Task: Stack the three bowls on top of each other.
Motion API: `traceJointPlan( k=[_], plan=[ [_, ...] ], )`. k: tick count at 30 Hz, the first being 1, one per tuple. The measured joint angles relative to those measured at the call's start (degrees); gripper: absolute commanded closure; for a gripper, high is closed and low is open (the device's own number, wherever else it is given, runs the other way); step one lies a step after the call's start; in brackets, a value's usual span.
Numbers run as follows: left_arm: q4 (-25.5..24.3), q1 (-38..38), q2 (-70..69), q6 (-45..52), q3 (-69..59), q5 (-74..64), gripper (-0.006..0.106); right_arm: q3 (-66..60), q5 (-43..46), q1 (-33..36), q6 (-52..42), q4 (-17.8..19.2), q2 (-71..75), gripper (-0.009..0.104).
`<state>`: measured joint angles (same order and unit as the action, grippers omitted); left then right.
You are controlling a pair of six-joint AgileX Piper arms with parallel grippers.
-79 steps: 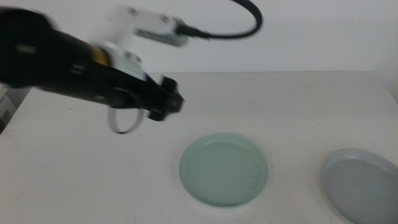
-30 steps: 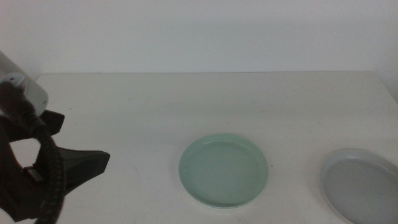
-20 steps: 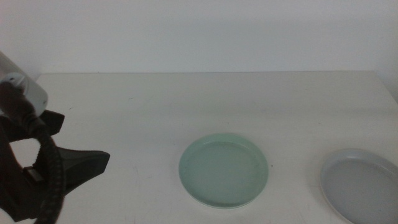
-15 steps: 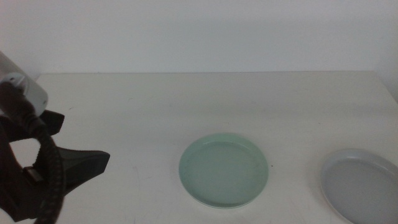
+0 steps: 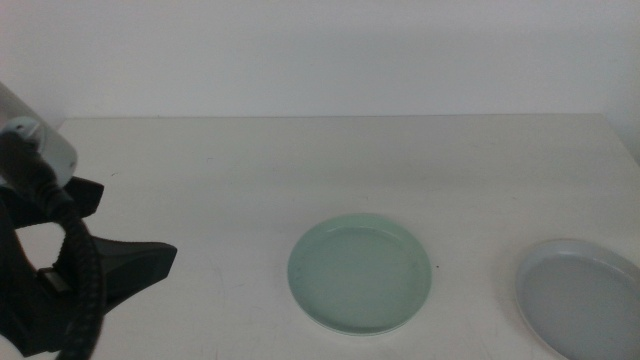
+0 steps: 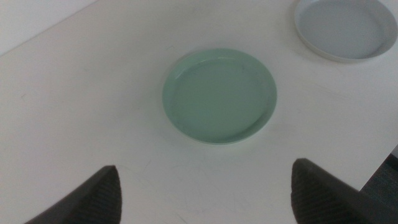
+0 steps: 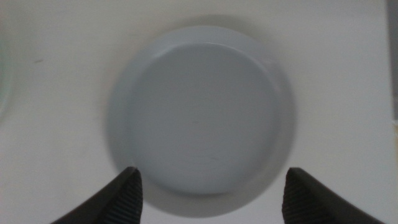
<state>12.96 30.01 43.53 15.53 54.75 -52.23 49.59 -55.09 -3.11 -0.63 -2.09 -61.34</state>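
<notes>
Two bowls stacked: green bowl [image 5: 360,273] on top mid-table, grey bowl [image 5: 582,309] well apart at front-right corner, white bowl not in view; right gripper [image 7: 211,190] above grey, jaws spread, empty; left gripper [image 6: 205,193] spread, parked left; next probably: pinch grey rim.

One mint green bowl [image 5: 360,274], one light grey bowl [image 5: 583,309], two open pincers, one table [image 5: 300,160]
</notes>
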Motion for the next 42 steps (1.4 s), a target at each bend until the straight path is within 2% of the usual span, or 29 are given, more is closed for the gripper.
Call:
traceJointPlan(
  k=[7, 14, 16, 21, 27, 37, 42],
  plan=[
    [0.0, 0.0, 0.0, 0.0, 0.0, 0.0, -0.005, 2.32, -0.46, -8.95, -0.5, -0.64, -6.82, 0.038],
    [0.0, 0.0, 0.0, 0.0, 0.0, 0.0, -0.005, 3.45, 4.66, -15.43, -4.29, -0.38, -14.73, 0.042],
    [0.0, 0.0, 0.0, 0.0, 0.0, 0.0, -0.005, 3.99, 4.74, -15.73, -7.94, -0.35, -17.48, 0.044],
    [0.0, 0.0, 0.0, 0.0, 0.0, 0.0, -0.005, 7.29, 3.2, -15.72, -14.49, -2.95, -26.57, 0.046],
    [0.0, 0.0, 0.0, 0.0, 0.0, 0.0, -0.005, 11.45, 3.43, -15.72, -15.49, -5.38, -35.27, 0.046],
    [0.0, 0.0, 0.0, 0.0, 0.0, -0.04, -0.005, 16.97, 4.07, -15.72, -16.68, -4.78, -43.47, 0.051],
    [0.0, 0.0, 0.0, 0.0, 0.0, -0.04, -0.005, 17.08, 2.09, -15.72, -17.46, -6.22, -46.91, 0.056]
  ],
)
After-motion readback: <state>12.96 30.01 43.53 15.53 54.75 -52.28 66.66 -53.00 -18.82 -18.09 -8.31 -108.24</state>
